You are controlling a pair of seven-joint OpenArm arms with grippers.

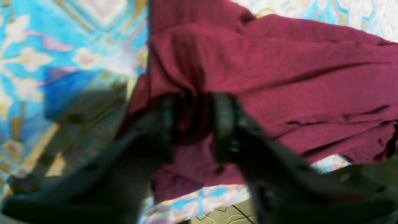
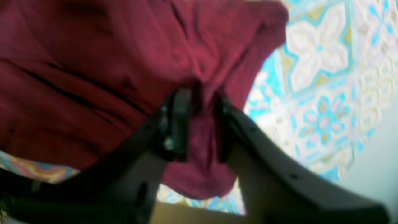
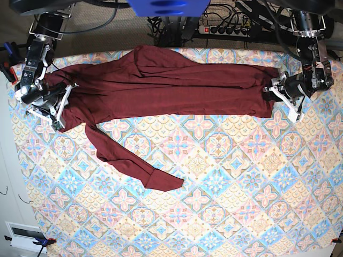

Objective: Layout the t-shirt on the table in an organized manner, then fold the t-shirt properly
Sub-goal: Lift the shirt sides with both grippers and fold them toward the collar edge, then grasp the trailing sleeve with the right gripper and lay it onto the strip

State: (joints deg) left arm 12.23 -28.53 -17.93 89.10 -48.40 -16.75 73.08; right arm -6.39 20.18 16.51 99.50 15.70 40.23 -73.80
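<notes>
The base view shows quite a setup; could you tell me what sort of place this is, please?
Probably a robotics lab bench: two arms flank a table covered in pastel tile-pattern cloth, with a power strip and tangled cables behind and a plain dark maroon long-sleeved t-shirt spread out.

Black jointed arms, white gripper (image 3: 284, 98) brackets, black cables

T-shirt (image 3: 161, 85) across table's (image 3: 225, 214) far edge
</notes>
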